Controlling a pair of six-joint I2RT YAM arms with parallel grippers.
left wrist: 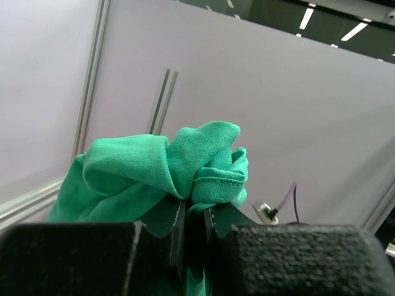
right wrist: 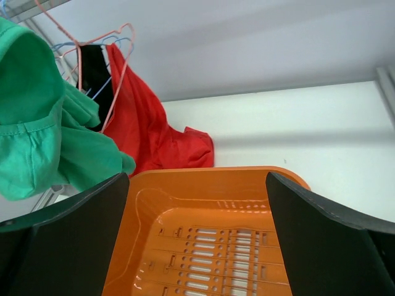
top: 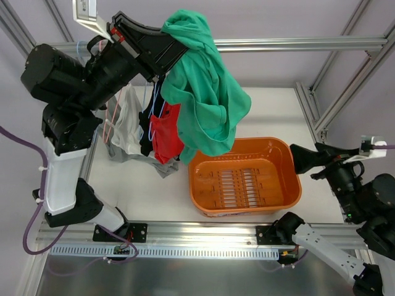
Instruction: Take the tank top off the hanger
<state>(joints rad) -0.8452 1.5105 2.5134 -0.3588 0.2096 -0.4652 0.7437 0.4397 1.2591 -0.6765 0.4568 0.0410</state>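
Left end effector (left wrist: 194,219) clenched, right (right wrist: 196,179) agape.

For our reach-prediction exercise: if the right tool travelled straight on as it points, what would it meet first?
Probably the hanging clothes, beyond the orange slotted plastic basket, which the open right tool would pass over; depth unclear.

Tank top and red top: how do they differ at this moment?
The tank top is teal-green; the red top is red. The tank top is bunched and pinched in the left end effector; the red top hangs loose, with no end effector on it. In the top view the tank top spreads wider than the red top. Both are soft fabric.
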